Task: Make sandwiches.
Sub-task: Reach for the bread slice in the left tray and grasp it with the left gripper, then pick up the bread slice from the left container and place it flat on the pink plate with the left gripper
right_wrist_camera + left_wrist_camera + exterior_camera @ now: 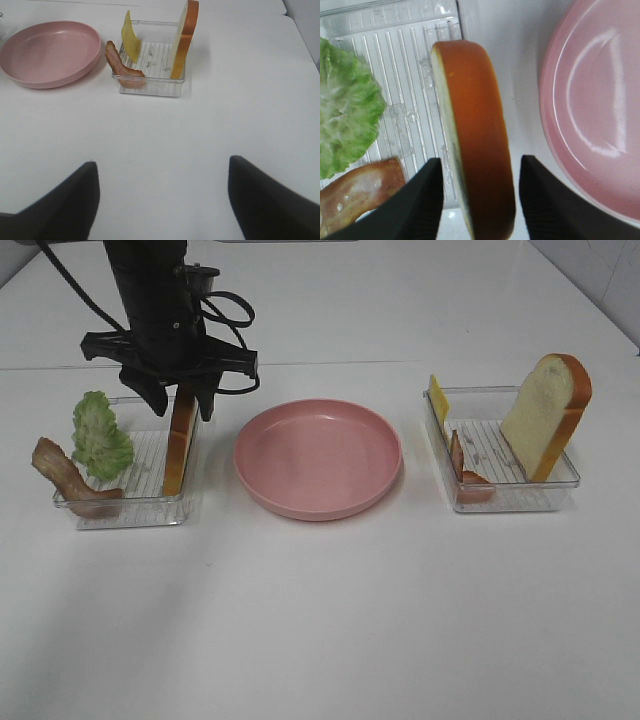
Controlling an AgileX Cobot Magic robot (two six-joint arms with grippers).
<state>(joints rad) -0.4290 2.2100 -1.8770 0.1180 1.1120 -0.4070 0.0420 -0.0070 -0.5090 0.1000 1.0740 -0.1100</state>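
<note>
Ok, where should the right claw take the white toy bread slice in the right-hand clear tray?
Probably by its rounded top, from above, one finger on each flat face. The white, orange-crusted toy bread slice stands on edge, leaning against the clear plastic tray's wall, so its top is free and its thin width fits the open right claw.

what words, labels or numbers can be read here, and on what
None: no readable text, label or number shows on the pink plate, the left tray, the right tray, the left bread slice, the right bread slice, the lettuce, the bacon or the cheese.
</note>
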